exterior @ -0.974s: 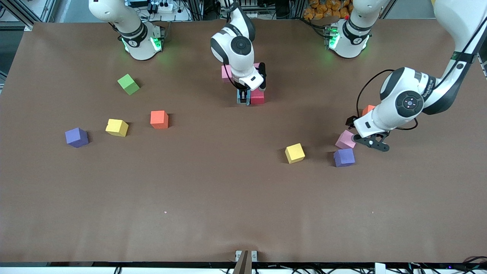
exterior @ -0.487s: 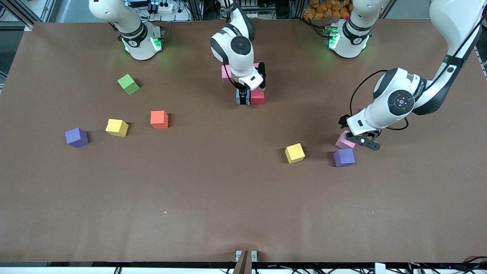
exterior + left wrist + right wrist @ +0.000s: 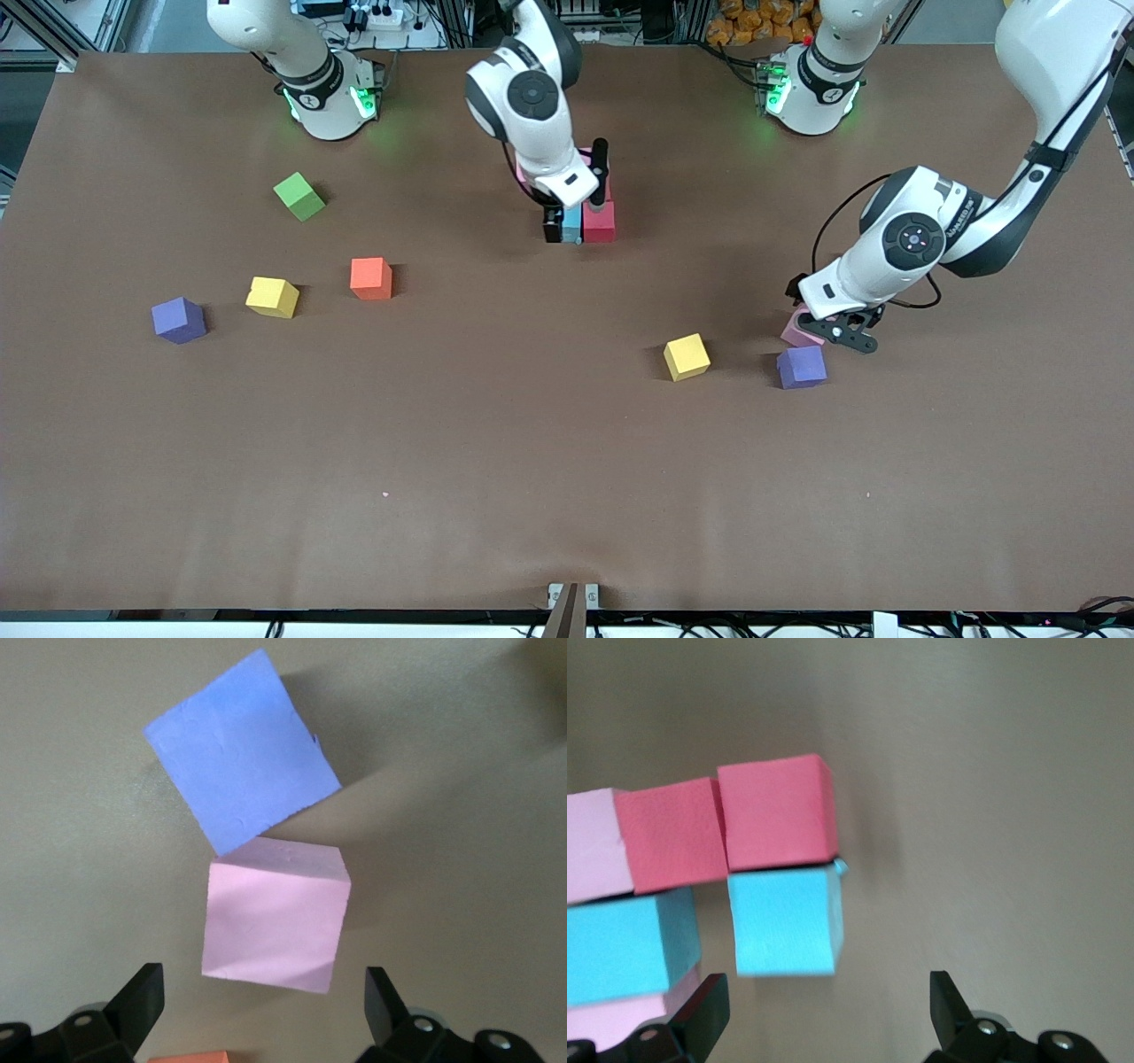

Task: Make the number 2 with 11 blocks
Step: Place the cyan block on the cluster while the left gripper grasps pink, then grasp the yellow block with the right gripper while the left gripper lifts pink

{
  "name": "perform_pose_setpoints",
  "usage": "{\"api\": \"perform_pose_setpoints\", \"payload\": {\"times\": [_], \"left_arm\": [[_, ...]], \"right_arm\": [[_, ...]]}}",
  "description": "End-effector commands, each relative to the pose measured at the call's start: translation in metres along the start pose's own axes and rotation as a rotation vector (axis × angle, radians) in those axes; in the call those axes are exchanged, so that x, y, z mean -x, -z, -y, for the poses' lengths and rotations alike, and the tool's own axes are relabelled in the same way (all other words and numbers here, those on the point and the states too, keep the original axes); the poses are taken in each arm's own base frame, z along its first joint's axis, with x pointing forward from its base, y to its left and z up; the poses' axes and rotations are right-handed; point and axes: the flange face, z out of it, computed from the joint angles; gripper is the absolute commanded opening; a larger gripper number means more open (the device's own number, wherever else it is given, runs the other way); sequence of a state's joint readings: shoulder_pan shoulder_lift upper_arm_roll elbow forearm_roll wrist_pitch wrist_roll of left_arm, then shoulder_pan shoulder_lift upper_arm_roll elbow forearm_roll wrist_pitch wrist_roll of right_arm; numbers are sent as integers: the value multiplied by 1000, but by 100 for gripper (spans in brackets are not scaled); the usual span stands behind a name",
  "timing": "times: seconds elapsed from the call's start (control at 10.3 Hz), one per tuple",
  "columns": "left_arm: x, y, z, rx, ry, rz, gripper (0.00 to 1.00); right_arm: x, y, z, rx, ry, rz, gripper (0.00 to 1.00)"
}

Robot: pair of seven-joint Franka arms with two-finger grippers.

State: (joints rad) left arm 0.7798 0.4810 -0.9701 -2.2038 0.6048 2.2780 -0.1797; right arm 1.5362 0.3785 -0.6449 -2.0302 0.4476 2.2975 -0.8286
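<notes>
Right gripper [image 3: 576, 213] open over the light-blue cube [image 3: 571, 223]; left gripper [image 3: 264, 1010] open above the pink cube [image 3: 275, 914]

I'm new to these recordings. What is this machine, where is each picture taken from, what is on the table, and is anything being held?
Two white robot arms stand at a brown table, each ending in a two-fingered tool. One picture looks down from across the table; the other two come from cameras on the arms' wrists.

The right tool is open, over a small cluster of touching cubes: a light blue cube beside a red cube, with more red, blue and pink ones. It holds nothing.

The left tool is open above a pink cube, not gripping it; a purple cube touches that one.

Loose cubes: a yellow cube, another yellow, another purple, an orange cube, a green cube.
</notes>
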Motion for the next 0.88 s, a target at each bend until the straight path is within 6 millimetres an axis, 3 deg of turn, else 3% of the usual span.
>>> {"api": "perform_pose_setpoints", "payload": {"times": [0.0, 0.19, 0.39, 0.58, 0.78], "left_arm": [[-5, 0, -2, -11, 15, -17, 100], [-5, 0, -4, -10, 12, -16, 100], [-6, -2, -5, -6, 6, -16, 100], [-7, -5, -3, -5, 1, -19, 100], [-9, -8, -3, -2, -9, -20, 100]], "right_arm": [[72, 51, -64, -59, -181, -12, 100], [161, 74, -146, -2, -395, 2, 100], [272, 88, -213, 33, -621, 8, 100], [374, 82, -252, 63, -814, 50, 100], [464, 73, -270, 77, -977, 97, 100]]}}
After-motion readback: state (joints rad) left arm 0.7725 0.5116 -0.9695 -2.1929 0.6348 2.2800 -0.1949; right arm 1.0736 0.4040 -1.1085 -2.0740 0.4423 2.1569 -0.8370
